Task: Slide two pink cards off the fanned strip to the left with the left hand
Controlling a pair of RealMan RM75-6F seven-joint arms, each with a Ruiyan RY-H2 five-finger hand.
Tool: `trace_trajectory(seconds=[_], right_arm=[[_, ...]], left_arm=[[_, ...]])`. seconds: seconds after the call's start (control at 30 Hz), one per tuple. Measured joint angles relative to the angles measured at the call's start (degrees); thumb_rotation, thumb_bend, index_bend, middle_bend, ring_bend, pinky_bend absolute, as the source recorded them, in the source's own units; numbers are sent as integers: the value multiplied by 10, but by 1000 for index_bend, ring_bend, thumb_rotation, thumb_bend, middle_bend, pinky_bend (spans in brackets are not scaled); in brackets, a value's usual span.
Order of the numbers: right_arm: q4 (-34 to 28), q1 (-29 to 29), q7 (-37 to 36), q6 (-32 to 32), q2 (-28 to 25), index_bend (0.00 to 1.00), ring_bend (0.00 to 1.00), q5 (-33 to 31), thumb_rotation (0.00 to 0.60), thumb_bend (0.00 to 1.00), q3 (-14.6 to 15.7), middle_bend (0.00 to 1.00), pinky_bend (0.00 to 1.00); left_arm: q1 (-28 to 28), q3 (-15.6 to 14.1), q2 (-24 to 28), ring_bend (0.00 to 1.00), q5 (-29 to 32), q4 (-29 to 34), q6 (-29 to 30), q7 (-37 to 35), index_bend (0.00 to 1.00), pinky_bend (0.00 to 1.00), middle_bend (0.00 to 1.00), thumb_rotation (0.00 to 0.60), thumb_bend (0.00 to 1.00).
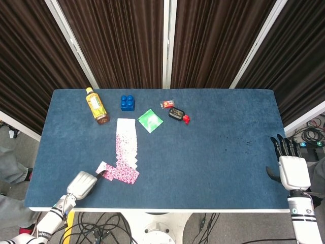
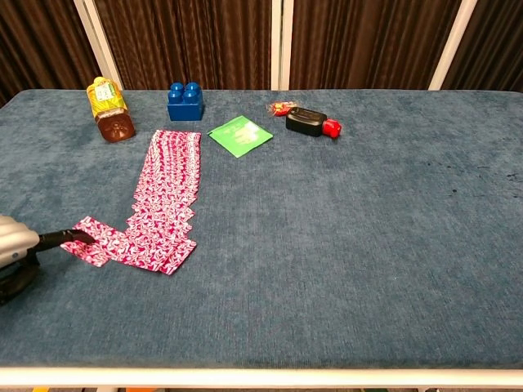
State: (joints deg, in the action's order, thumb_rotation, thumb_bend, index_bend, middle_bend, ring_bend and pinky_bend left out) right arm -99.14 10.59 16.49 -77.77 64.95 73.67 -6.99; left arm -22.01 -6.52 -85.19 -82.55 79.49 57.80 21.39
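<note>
Pink cards (image 2: 94,241) at the fanned strip's (image 2: 167,184) near end lie just right of the left hand (image 1: 81,183), whose extended fingertip presses their left edge while the strip runs near-to-far.

A desk (image 1: 213,152) covered in dark blue, felt-like cloth fills the middle of the room, its near edge (image 2: 327,377) a pale strip. Behind it hang dark brown pleated curtains (image 1: 117,40) divided by white upright and slanted frame bars (image 1: 168,43). Below the desk's near side, the grey floor (image 1: 20,147) carries a tangle of black cables (image 1: 117,229), and more cables (image 1: 310,134) lie by the right edge.
</note>
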Motion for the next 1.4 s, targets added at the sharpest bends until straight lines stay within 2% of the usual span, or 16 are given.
trace_trajectory(seconds=[0.5, 0.77, 0.93, 1.17, 1.4], right_arm=[[-8, 3, 13, -3, 3, 0, 0, -3, 600, 202, 0, 0, 0], [-3, 2, 6, 1, 3, 0, 0, -7, 600, 202, 1, 0, 0], [1, 3, -3, 1, 3, 0, 0, -3, 600, 203, 1, 0, 0], [9, 1, -14, 1, 3, 0, 0, -3, 600, 203, 3, 0, 0], [16, -2, -28, 2, 1, 0, 0, -4, 600, 202, 2, 0, 0]], left_arm=[[-7, 36, -8, 879, 59, -70, -22, -1, 112, 831, 792, 600, 716], [-6, 59, 1, 879, 65, -66, 11, -9, 111, 830, 792, 600, 716], [-5, 49, 11, 879, 43, -29, 21, -4, 111, 830, 791, 600, 716], [-2, 7, 16, 877, -10, 43, 24, -2, 111, 826, 787, 600, 717], [-5, -2, 4, 877, -35, 65, 23, -8, 112, 825, 785, 600, 721]])
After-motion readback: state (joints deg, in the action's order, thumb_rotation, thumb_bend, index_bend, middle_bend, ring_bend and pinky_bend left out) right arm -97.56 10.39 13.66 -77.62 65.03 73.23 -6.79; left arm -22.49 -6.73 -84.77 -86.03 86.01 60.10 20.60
